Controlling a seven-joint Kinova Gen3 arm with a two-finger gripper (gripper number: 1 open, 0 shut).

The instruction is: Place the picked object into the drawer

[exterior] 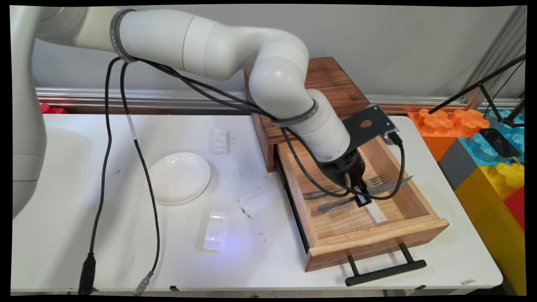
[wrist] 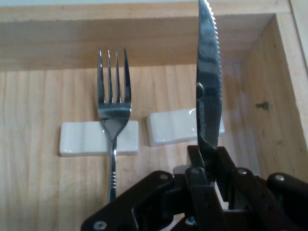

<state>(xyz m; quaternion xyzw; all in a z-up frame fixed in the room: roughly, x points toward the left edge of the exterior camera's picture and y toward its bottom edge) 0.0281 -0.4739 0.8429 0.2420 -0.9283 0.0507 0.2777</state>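
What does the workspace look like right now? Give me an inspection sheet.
Surface: white table, scuffed with dark marks.
Job's things: open wooden drawer; inside it a fork lies across a white rest, with a second white rest beside it.
Clutter: white plate, a clear block and a small white rest on the table.
Grippers: tool shut on a knife, blade flat side up above the second rest.
Cables: black cables hang from the arm to the table's near edge; one loops into the drawer.
Surroundings: wooden cabinet, big toy bricks at right, grey wall.
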